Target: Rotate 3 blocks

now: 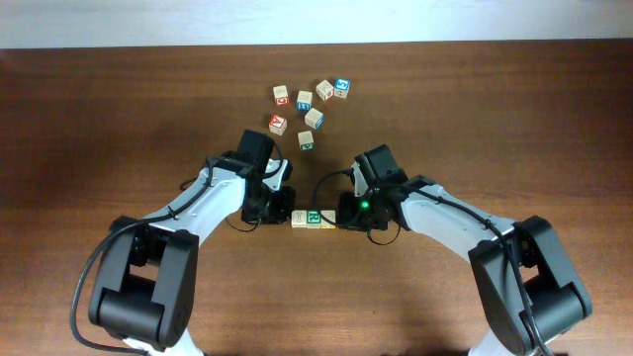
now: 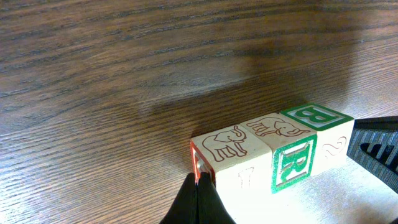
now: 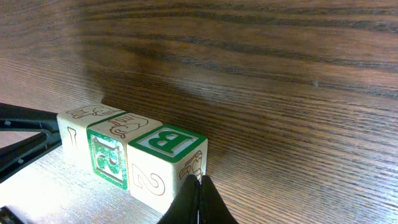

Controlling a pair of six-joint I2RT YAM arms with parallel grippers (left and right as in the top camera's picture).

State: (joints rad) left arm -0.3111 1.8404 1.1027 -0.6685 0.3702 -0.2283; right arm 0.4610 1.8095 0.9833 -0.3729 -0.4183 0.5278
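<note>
**A:** How much room is there?
**B:** The table (image 1: 99, 119) shows open wood left, right and below centre. Only the overhead view shows the loose cubes (image 1: 309, 107), clustered upper centre.
**A:** And the three blocks (image 1: 313, 218)?
**B:** They form a touching row mid-frame. The wrist views show the green B and R faces. The left claw (image 2: 199, 194) and right claw (image 3: 200, 190) are pinched shut and empty, one at each end of the row.
</note>
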